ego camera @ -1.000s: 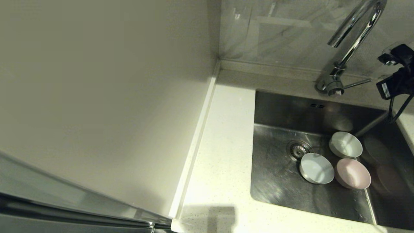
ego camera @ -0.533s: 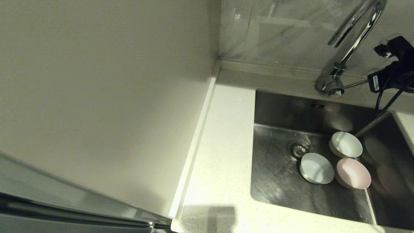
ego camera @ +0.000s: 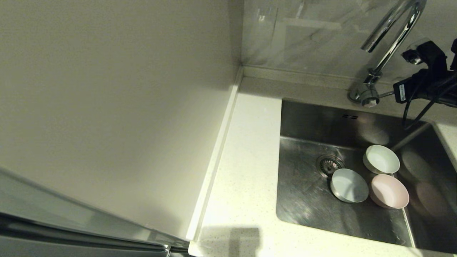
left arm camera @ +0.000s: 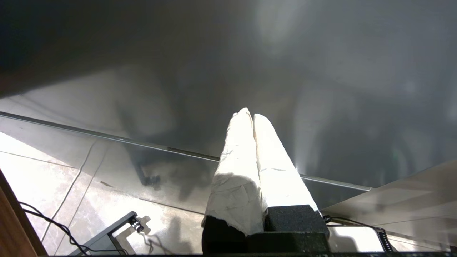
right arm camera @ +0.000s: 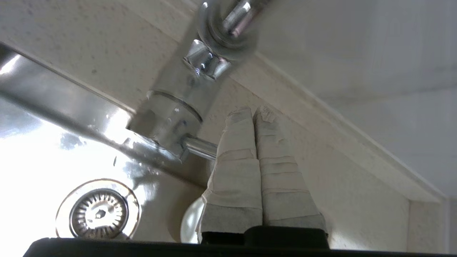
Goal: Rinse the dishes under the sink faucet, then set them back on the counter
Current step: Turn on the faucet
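Three bowls sit in the steel sink (ego camera: pixel 307 200) beside the drain (ego camera: pixel 328 165): white (ego camera: pixel 381 159) at the back, blue-grey (ego camera: pixel 349 185) in front of the drain, pink (ego camera: pixel 389 191) to its right. The chrome faucet (ego camera: pixel 391 32) arches above them, and no water is seen running. My right arm (ego camera: pixel 425 84) reaches in from the right at the faucet's base. My right gripper (right arm camera: pixel 253 110) is shut and empty, its taped fingers lying against the thin lever (right arm camera: pixel 198 147). My left gripper (left arm camera: pixel 250 114) is shut and parked outside the head view. The speckled white counter (ego camera: pixel 246 171) lies left of the sink.
A plain wall (ego camera: pixel 107 89) rises along the counter's left rim, and a marble backsplash (ego camera: pixel 303 39) stands behind the faucet. A steel appliance edge (ego camera: pixel 71 221) crosses the lower left. Two overflow slots (ego camera: pixel 350 116) mark the sink's back wall.
My right arm has moved left along the back of the sink until its shut fingers reach the faucet lever. The bowls have not moved.
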Available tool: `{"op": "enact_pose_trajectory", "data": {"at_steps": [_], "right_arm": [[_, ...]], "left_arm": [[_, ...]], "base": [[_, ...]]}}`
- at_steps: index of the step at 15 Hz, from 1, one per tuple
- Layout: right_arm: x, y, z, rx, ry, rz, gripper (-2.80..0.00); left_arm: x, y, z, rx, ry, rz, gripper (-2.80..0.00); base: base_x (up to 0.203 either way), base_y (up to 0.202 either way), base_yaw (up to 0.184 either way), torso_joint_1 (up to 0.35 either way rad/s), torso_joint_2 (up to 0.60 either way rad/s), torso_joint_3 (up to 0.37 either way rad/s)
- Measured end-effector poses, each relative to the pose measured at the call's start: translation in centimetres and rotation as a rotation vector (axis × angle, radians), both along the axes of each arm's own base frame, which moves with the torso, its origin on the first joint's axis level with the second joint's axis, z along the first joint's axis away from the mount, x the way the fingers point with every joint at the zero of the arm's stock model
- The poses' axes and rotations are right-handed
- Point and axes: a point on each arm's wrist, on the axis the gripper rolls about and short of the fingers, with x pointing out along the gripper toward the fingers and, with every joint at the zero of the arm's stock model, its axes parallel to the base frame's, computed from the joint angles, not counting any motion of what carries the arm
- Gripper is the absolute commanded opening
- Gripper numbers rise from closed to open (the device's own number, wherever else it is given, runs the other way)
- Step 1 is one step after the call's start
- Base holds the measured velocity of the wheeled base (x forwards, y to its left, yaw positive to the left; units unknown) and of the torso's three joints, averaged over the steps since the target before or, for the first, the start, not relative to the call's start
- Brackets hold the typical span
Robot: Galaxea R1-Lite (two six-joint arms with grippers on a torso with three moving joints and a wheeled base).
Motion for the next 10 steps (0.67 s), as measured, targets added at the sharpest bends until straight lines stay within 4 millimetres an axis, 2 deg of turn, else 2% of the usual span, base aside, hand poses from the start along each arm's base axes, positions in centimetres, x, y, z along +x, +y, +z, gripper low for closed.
{"op": "enact_pose_trajectory", "data": {"at_steps": [5,10], "right_arm": [[1.3,0.1,0.9,-0.035,-0.138,0.008,-2.8],[2.2,-0.2,-0.3,-0.05,-0.11,0.0,-2.8]], "left_arm": [[0.0,0.0,0.0,0.0,0.0,0.0,-2.8],[0.0,0.0,0.0,0.0,0.0,0.0,-2.8]], "base": [[0.0,0.0,0.0,0.0,0.0,0.0],[0.0,0.0,0.0,0.0,0.0,0.0]]}}
